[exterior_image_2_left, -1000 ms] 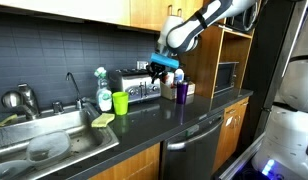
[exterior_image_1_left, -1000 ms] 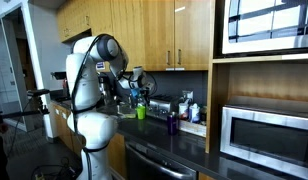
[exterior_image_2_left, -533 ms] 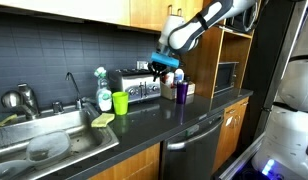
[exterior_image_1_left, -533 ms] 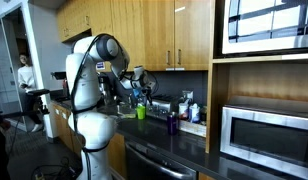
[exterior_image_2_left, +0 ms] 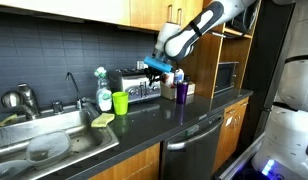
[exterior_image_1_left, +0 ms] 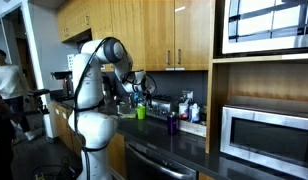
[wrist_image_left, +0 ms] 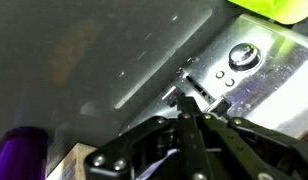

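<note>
- The gripper fills the bottom of the wrist view. Its black fingers meet at a point, pressed together, with nothing visible between them.
- In an exterior view a blue patch sits right at the gripper. It is too small to tell whether it belongs to the gripper or lies behind it.
- The toaster is cut off by the right edge of the wrist view. Only a brushed-metal face shows, with a round knob, two small buttons and a slotted lever.
- The toaster stands along the back edge of the counter. The gripper hangs at the toaster's end; whether they touch cannot be told.
- The green cup is a bright sliver at the top; the purple cup is a blur at lower left.
- The counter is dark, smooth and glossy, with streaky reflections.
- Bare counter runs from the toaster to the front edge.
- The green cup stands just beside the toaster toward the sink, and the purple cup stands on the opposite side.
</note>
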Robot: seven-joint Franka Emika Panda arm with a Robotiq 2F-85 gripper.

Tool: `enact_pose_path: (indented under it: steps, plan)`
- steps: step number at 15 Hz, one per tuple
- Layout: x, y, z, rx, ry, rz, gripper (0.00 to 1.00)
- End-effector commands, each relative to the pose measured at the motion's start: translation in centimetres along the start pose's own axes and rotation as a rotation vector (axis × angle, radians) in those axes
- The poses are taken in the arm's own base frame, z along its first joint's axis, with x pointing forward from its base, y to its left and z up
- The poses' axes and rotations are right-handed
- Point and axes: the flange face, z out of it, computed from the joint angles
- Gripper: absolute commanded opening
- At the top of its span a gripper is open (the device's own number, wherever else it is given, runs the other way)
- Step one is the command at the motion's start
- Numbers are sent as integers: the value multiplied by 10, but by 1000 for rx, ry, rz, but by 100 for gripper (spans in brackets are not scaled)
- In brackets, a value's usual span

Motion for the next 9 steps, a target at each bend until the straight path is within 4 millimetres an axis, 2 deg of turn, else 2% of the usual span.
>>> enact_pose_path:
  steps: [1, 4, 9]
  plan:
    - [1, -5, 20, 27, 4, 96, 0]
    - [3, 1, 31, 85, -8, 173, 0]
    - [10, 11, 38, 155, 12, 222, 0]
